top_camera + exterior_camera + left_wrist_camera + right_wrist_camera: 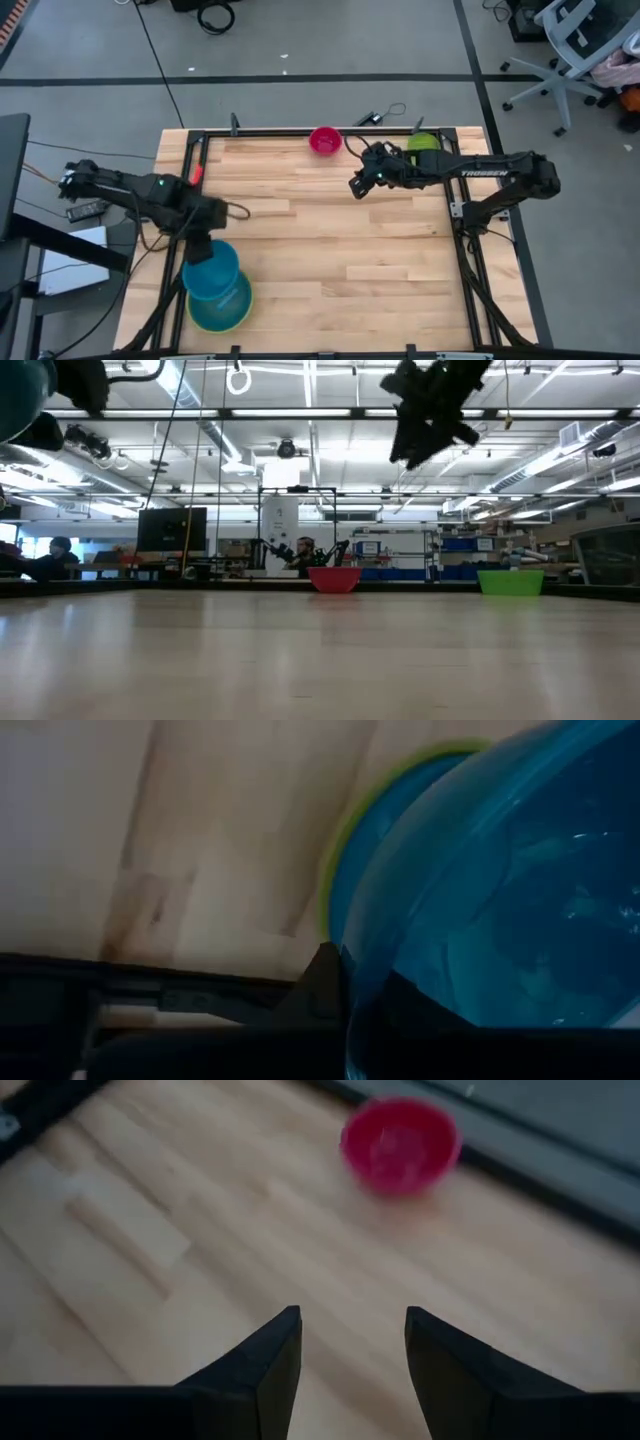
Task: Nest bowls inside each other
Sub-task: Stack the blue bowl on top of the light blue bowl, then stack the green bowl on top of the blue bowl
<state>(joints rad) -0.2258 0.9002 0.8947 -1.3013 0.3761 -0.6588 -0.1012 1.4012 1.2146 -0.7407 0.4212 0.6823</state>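
My left gripper (pixel 200 247) is shut on a teal blue bowl (pixel 212 268), held in the air near the table's left front corner. Below it a large lime green bowl (pixel 222 308) stands on the table with a light blue bowl (pixel 365 850) inside it. A magenta-pink bowl (pixel 325 139) sits at the far edge. A small green bowl (pixel 424 142) stands to its right, partly behind my right arm. My right gripper (pixel 357 185) hangs open above the table, with the pink bowl (pixel 400 1144) ahead of it. My left gripper holds the teal bowl by its rim (pixel 352 982). One finger (pixel 322 982) lies outside the wall, and a dark shape showing through the wall looks like the other finger inside. The fingers slant down from above. The bowl is lifted clear and tilted over the green-and-blue stack.
Black frame rails (pixel 300 131) run along the table's far edge and sides. A red clamp (pixel 195 175) sits on the left rail. Bare wood (pixel 330 260) lies across the middle and right front of the table.
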